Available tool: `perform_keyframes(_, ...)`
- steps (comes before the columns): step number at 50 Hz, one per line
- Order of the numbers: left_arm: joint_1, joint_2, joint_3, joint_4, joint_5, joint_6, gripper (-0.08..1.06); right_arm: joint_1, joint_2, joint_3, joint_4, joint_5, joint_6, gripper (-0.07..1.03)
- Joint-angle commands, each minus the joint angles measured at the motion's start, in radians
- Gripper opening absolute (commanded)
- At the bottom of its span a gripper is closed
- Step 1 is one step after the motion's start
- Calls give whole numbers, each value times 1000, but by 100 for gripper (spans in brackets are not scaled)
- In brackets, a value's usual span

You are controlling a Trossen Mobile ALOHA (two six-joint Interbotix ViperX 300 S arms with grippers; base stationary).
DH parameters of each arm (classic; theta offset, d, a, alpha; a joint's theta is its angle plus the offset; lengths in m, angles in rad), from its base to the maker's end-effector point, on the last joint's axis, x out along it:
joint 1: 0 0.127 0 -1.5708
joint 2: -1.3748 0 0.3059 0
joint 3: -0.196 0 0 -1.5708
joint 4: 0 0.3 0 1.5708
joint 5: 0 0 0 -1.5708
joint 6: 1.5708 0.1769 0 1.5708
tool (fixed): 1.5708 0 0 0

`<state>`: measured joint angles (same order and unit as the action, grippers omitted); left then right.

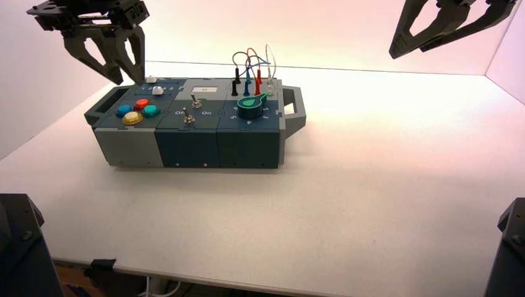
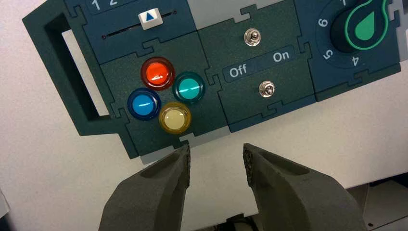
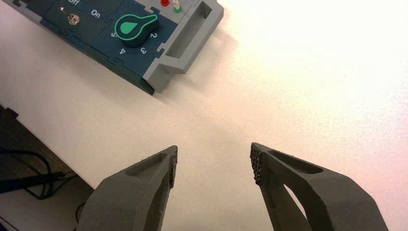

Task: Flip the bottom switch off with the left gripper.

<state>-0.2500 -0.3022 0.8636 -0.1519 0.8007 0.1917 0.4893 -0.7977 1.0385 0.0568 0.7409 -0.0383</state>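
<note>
Bottom switch (image 2: 267, 89), a shiny metal lever on a round nut, sits ahead of the left pincer (image 2: 216, 166), apart from its 2 wide-spread, ridged fingers; right pincer (image 3: 214, 166) waits well apart.

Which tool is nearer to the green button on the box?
The left one: left tool hovers above the box's left end, near that button; right tool waits far right.

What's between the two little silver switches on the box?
Between the silver toggle by the white label and the one nearer the box's front edge lies a strip lettered "Off" and "On", as the left wrist view shows.
</note>
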Motion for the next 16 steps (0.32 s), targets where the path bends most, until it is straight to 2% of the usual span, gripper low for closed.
perform_keyframes(1,-2,-23,-3,-2,-11,6,59,-5,-6,-12,0,-9,3,78)
perform_keyframes(16,-6,-25,-2,-3,-9,8,59,-5,-23,-9,-2,-11,5,78)
